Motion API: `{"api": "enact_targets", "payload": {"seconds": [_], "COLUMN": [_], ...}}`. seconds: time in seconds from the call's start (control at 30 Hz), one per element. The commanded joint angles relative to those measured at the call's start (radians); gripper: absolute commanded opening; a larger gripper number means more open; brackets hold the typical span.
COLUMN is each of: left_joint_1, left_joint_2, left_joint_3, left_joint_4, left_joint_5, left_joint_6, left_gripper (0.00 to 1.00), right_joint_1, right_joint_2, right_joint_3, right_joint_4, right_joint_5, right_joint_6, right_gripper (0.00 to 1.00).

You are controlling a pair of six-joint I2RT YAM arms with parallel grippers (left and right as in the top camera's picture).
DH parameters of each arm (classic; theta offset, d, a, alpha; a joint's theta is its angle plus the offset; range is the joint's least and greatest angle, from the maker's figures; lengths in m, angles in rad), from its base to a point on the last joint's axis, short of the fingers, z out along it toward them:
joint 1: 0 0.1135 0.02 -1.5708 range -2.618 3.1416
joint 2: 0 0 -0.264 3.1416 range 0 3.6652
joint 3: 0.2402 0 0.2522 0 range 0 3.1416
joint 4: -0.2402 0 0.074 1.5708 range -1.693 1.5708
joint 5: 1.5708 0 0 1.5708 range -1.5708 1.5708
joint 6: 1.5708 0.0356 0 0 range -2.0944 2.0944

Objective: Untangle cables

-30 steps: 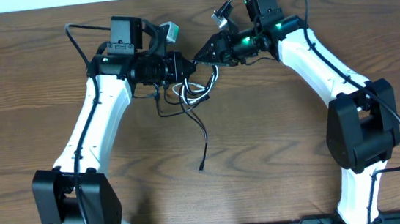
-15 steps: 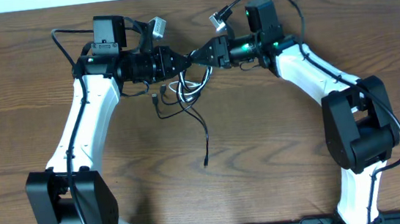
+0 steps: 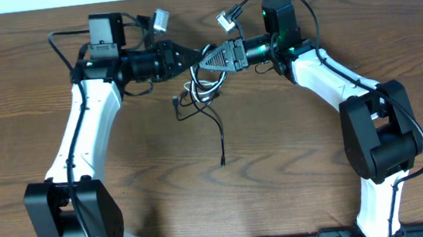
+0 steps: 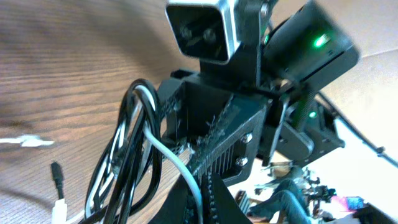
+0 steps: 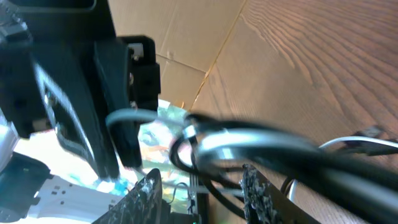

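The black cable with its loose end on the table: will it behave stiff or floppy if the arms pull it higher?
Probably floppy: the black cable sags in curves from the bundle to the table. Likely light, being thin. Its loops may snag the white cable beside it.

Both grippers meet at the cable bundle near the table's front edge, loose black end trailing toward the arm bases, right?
Not the front edge. The overhead view shows the left gripper and right gripper meeting at the tangled black and white cable bundle near the far edge; the loose black end does trail toward the bases.

My overhead view looks straight down on the brown wooden table [image 3: 32,112]; both wrist views sit close, sharing the tangled black-and-white cables [image 3: 202,88] [image 4: 134,155] [image 5: 249,146].
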Motion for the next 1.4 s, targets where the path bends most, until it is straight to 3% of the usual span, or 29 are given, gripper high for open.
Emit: {"api": "enact_targets", "payload": {"seconds": [0.0, 0.6, 0.67, 0.8, 1.17, 1.37], "left_joint_1": [0.013, 0.013, 0.013, 0.013, 0.013, 0.014], "left_joint_2": [-0.003, -0.003, -0.003, -0.003, -0.003, -0.003], "left_joint_3": [0.003, 0.003, 0.003, 0.003, 0.003, 0.003], "left_joint_4": [0.019, 0.023, 0.023, 0.023, 0.018, -0.064], "left_joint_5": [0.090, 0.092, 0.092, 0.092, 0.080, -0.043], "left_joint_6": [-0.055, -0.120, -0.120, -0.119, -0.022, 0.031], "left_gripper": [0.08, 0.07, 0.07, 0.07, 0.07, 0.08], "right_joint_1": [0.005, 0.038, 0.039, 0.038, 0.021, -0.022], "right_joint_2": [0.000, 0.000, 0.000, 0.000, 0.000, 0.000], "right_joint_3": [-0.005, -0.005, -0.005, -0.005, -0.005, -0.005], "right_joint_4": [0.003, 0.104, 0.105, 0.105, 0.104, 0.104], "right_joint_5": [-0.021, -0.013, -0.001, 0.013, -0.021, -0.085], "right_joint_6": [-0.009, 0.010, 0.016, 0.016, 0.011, -0.008], "right_gripper": [0.38, 0.36, 0.32, 0.01, 0.01, 0.01]}}
